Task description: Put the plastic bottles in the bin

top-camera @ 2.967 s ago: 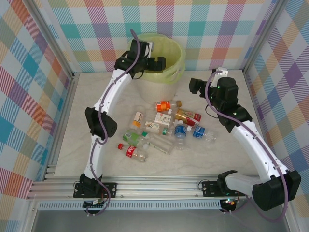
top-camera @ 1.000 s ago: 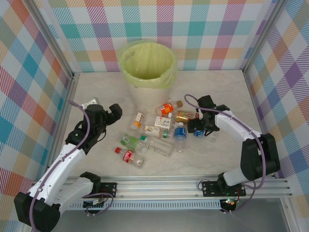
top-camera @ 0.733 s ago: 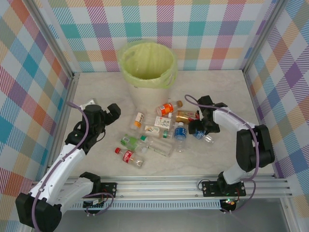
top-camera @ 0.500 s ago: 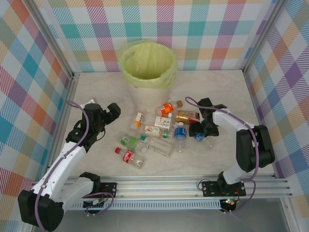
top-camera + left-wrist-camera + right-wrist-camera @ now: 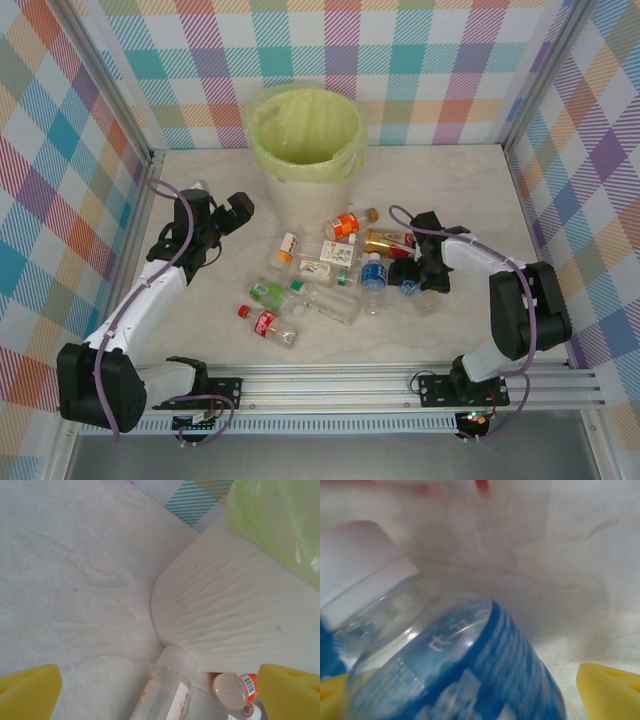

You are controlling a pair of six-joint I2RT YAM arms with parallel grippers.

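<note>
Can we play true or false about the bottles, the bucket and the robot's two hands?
1. The bin stands upright at the far side of the table. True.
2. All the plastic bottles are inside the bin. False: a bunch of them lies on the table in front of it.
3. The left gripper holds a bottle. False: its fingers are wide apart with nothing between them.
4. The right gripper is down around a blue-labelled bottle. True.
5. The bin's bag is pink. False: it is yellow-green.
</note>
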